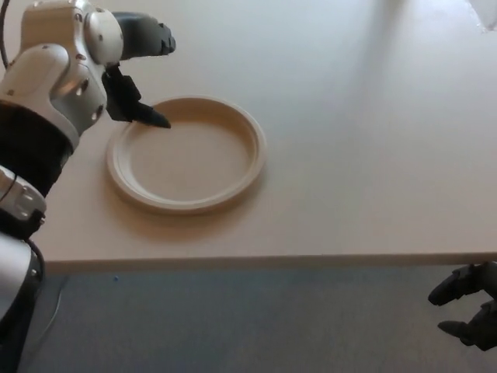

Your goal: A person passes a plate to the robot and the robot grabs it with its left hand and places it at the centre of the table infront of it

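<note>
A round beige plate [186, 159] lies flat on the pale table [365, 155], left of the middle and near the front edge. My left hand [133, 74] hangs over the plate's far left rim. One dark finger [146, 115] points down onto that rim while the others stay well above it, so the hand is open and grips nothing. My right hand [468, 307] hangs low at the bottom right, below the table's front edge, with its fingers apart and empty.
The table's front edge [272, 260] runs across the lower part of the view, with grey floor [233, 326] below it. My left forearm [39, 116] fills the left side beside the plate.
</note>
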Available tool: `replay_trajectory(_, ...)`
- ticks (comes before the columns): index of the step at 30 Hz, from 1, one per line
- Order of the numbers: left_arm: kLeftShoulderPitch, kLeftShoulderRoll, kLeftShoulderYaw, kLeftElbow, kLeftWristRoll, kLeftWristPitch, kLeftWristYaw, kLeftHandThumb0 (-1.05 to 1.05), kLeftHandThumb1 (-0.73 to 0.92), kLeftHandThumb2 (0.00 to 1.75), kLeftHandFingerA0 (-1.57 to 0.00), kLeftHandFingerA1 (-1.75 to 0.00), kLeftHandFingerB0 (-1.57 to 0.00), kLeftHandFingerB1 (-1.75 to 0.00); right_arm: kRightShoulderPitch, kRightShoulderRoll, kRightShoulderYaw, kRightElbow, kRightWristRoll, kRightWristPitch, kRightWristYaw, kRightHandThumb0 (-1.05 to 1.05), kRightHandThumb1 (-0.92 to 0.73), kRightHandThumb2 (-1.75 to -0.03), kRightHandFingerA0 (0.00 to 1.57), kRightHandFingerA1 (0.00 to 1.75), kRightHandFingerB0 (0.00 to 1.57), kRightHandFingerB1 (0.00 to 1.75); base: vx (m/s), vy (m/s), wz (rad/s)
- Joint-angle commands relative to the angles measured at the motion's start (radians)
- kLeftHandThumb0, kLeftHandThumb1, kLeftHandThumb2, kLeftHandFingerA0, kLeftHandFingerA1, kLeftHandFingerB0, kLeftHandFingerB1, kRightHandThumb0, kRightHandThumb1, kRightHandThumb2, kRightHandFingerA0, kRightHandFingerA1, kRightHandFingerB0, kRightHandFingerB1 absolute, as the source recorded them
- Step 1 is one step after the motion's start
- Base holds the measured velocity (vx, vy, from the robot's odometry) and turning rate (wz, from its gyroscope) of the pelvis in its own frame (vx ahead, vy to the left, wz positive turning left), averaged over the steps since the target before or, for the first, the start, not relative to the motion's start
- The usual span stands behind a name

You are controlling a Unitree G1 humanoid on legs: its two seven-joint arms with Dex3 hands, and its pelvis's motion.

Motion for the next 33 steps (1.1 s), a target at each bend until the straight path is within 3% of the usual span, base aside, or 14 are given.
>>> replay_trajectory(1, -0.075, 0.094, 0.113, -0.064, -0.142, -0.05, -0.237, -0.75, 0.41, 0.85, 0.0, -0.04, 0.0, 0.0, -0.061, -0.033, 0.008, -0.002, -0.013, 0.031, 0.025, -0.37, -0.45, -0.53, 0.77, 0.66, 0.55, 0.5, 0.0, 0.0, 0.0)
replay_trajectory(6, 0.053, 0.138, 0.332, -0.333, -0.286, -0.103, -0.131, -0.87, 0.53, 0.57, -0.02, -0.26, 0.0, -0.1, -0.063, -0.034, 0.006, -0.003, -0.007, 0.034, 0.031, -0.41, -0.46, -0.53, 0.77, 0.66, 0.54, 0.51, 0.0, 0.0, 0.0)
replay_trajectory(8, 0.224, 0.147, 0.479, -0.644, -0.311, -0.114, -0.035, -0.81, 0.48, 0.91, -0.07, -0.19, -0.06, -0.11, -0.047, -0.031, 0.011, -0.005, -0.012, 0.029, 0.027, -0.42, -0.48, -0.54, 0.78, 0.67, 0.55, 0.51, 0.0, 0.0, 0.0)
replay_trajectory(9, 0.348, 0.127, 0.601, -0.871, -0.345, -0.113, 0.025, -0.81, 0.48, 0.91, -0.07, -0.19, -0.06, -0.11, -0.04, -0.031, 0.012, -0.004, -0.012, 0.031, 0.022, -0.42, -0.48, -0.54, 0.78, 0.67, 0.55, 0.51, 0.0, 0.0, 0.0)
replay_trajectory(10, 0.408, 0.107, 0.654, -0.957, -0.361, -0.131, 0.044, -0.79, 0.47, 0.91, -0.04, -0.24, -0.03, -0.13, -0.033, -0.029, 0.016, -0.001, -0.016, 0.022, 0.018, -0.43, -0.34, -0.81, 0.79, 0.79, 0.47, 0.61, 0.0, 0.0, 0.0)
replay_trajectory(13, 0.441, 0.091, 0.684, -1.009, -0.363, -0.13, 0.047, -0.79, 0.47, 0.91, -0.04, -0.24, -0.03, -0.13, -0.03, -0.028, 0.018, 0.0, -0.017, 0.019, 0.016, -0.43, -0.34, -0.81, 0.79, 0.79, 0.47, 0.61, 0.0, 0.0, 0.0)
replay_trajectory(14, 0.555, 0.018, 0.796, -1.194, -0.424, -0.121, 0.064, -0.75, 0.58, 0.58, -0.1, -0.3, -0.03, -0.23, -0.018, -0.026, 0.015, 0.002, -0.014, 0.012, 0.01, -0.45, -0.35, -0.82, 0.78, 0.78, 0.47, 0.62, 0.0, 0.0, 0.0)
replay_trajectory(15, 0.645, -0.044, 0.871, -1.338, -0.467, -0.109, 0.077, -0.62, 0.41, 0.82, -0.09, -0.45, 0.0, -0.32, -0.005, -0.024, 0.013, 0.006, -0.011, 0.011, 0.005, -0.44, -0.35, -0.83, 0.76, 0.78, 0.47, 0.62, 0.0, 0.0, 0.0)
replay_trajectory(18, 0.822, -0.155, 0.974, -1.591, -0.541, -0.085, 0.08, -0.67, 0.48, 0.76, -0.16, -0.42, -0.07, -0.36, 0.014, -0.018, 0.005, 0.009, -0.001, 0.01, -0.002, -0.43, -0.36, -0.83, 0.76, 0.78, 0.47, 0.62, 0.0, 0.0, 0.0)
replay_trajectory(22, 0.961, -0.225, 1.052, -1.727, -0.674, -0.09, 0.078, -0.6, 0.48, 0.74, -0.24, -0.43, -0.17, -0.37, 0.011, -0.013, -0.001, 0.01, 0.004, 0.014, -0.01, -0.44, -0.36, -0.84, 0.71, 0.77, 0.45, 0.61, 0.0, 0.0, 0.0)
replay_trajectory(24, 1.067, -0.263, 1.092, -1.771, -0.782, -0.129, 0.082, -0.5, 0.55, 0.57, -0.48, -0.38, -0.36, -0.33, 0.007, -0.013, -0.01, 0.01, 0.013, 0.018, -0.017, -0.45, -0.36, -0.84, 0.69, 0.76, 0.45, 0.61, 0.0, 0.0, 0.0)
replay_trajectory(25, 1.118, -0.279, 1.098, -1.776, -0.826, -0.157, 0.085, -0.51, 0.46, 0.74, -0.53, -0.52, -0.34, -0.44, 0.004, -0.012, -0.012, 0.011, 0.014, 0.02, -0.019, -0.45, -0.36, -0.84, 0.71, 0.76, 0.45, 0.61, 0.0, 0.0, 0.0)
replay_trajectory(29, 1.312, -0.325, 1.106, -1.775, -0.942, -0.259, 0.057, -0.42, 0.54, 0.56, -0.56, -0.42, -0.4, -0.35, 0.009, -0.009, -0.021, 0.012, 0.022, 0.012, -0.028, -0.46, -0.37, -0.84, 0.7, 0.76, 0.47, 0.62, 0.0, 0.0, 0.0)
replay_trajectory(33, 1.466, -0.35, 1.116, -1.723, -0.958, -0.292, -0.016, -0.5, 0.47, 0.73, -0.5, -0.52, -0.4, -0.45, 0.024, -0.011, -0.021, 0.01, 0.021, 0.001, -0.041, -0.47, -0.39, -0.86, 0.72, 0.77, 0.47, 0.63, 0.0, 0.0, 0.0)
